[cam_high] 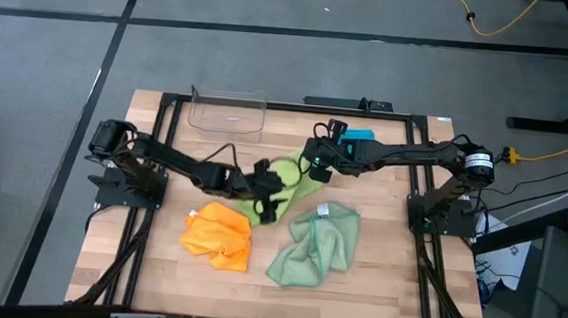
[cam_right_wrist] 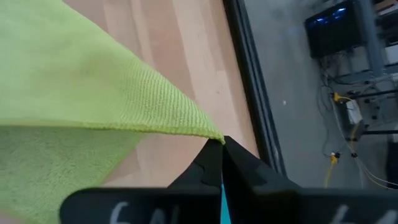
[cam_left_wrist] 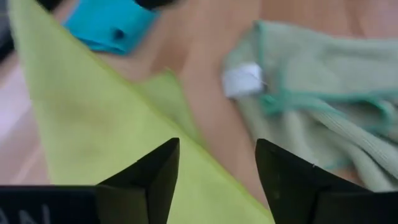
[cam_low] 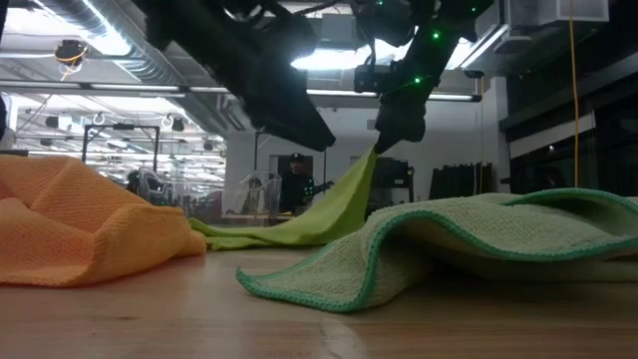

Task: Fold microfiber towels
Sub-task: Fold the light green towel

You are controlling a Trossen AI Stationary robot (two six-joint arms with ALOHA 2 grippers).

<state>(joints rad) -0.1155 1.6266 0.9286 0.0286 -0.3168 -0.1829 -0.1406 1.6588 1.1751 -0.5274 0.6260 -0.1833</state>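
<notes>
The right gripper pinches one corner of the soft lime-green microfiber towel and holds it raised above mid-table, the rest trailing onto the wooden tabletop. The left gripper hovers over the cloth with its fingers half open, holding nothing. To fold cleanly, it should probably take the opposite corner (taut, not bunched) before the raised corner is laid across.

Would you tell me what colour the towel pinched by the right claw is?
Lime green microfiber towel, clearest in the right wrist view.
</notes>
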